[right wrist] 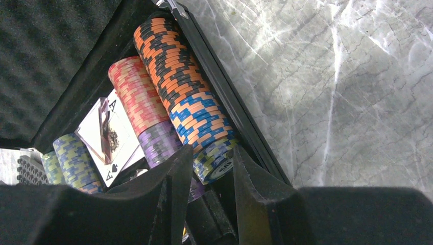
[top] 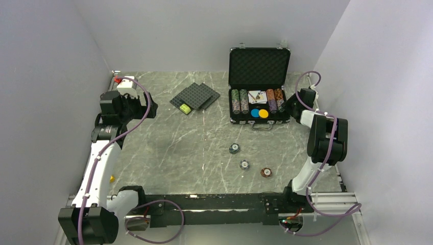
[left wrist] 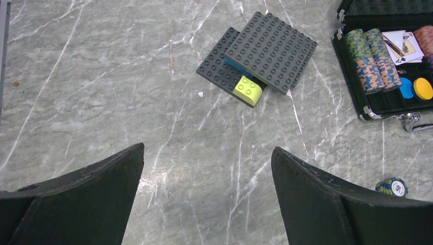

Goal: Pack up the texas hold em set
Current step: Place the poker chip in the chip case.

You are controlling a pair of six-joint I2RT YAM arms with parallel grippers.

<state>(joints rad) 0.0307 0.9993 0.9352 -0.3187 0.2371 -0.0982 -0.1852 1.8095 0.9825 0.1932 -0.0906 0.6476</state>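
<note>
The table [top: 168, 148] is grey marble, white-veined. The case [top: 259, 65] is black, silver-edged, its foam dimpled. The plates [left wrist: 270, 48] are dark grey, studded; the brick [left wrist: 248, 89] is lime. Inside are a blue disc [left wrist: 406, 88] and a yellow disc [left wrist: 423, 88]. The chip rows [right wrist: 178, 87] are striped orange-black, orange-blue, red and purple; the end stack [right wrist: 214, 161] is blue-grey and yellow.

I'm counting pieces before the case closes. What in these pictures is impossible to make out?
- Height of each loose pile: overhead view, too small.
- Right half of the case: left wrist view, cut off by the frame edge.
- Count of chips in the right end effector: right wrist view, hidden by its fingers.
</note>
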